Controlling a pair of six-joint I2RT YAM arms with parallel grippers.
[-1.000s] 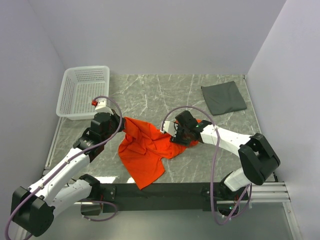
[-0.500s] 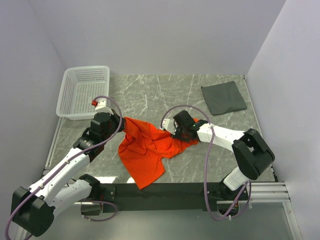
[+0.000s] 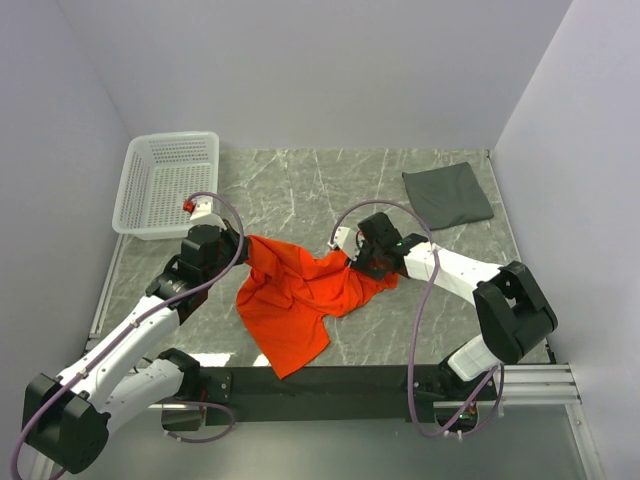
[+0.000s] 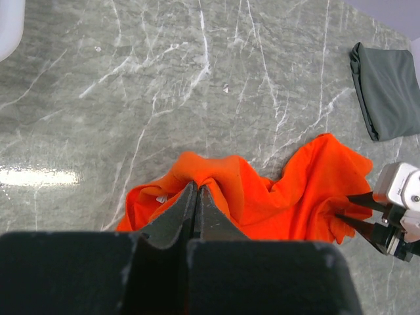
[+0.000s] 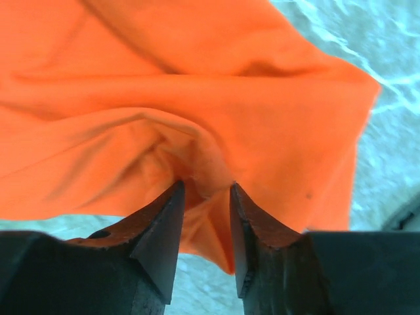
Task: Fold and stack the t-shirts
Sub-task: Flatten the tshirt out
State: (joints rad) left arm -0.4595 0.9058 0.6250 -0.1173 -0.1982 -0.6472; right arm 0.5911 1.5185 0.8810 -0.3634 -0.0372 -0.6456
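Both sides of the crumpled orange t-shirt (image 3: 295,300), spread mid-table (image 3: 300,190), were between gripper jaws: one fold was pinched tight by the left gripper (image 4: 198,187), another bunched fold was between the right gripper's still part-open jaws. The dark grey t-shirt (image 3: 447,195) was laid folded at the far right corner.

orange shirt (image 3: 295,300): bright orange, unfolded and crumpled, lying centre-left on the table (image 3: 300,190). It is wrinkled all over, with edges flopped onto themselves and one long lobe trailing toward the near edge. The far-left corner is gathered into a small peak, pinched in the left gripper (image 4: 198,187) with jaws tight together. The right-hand edge is bunched into a fold between the right gripper's still part-open jaws, creases fanning out from there. Cloth between the two grippers lies in loose folds, not taut.

grey shirt (image 3: 447,195): plain dark grey, folded into a flat, roughly square packet. It sits slightly skewed at the table's far right corner, well apart from the orange one, with nothing touching it.
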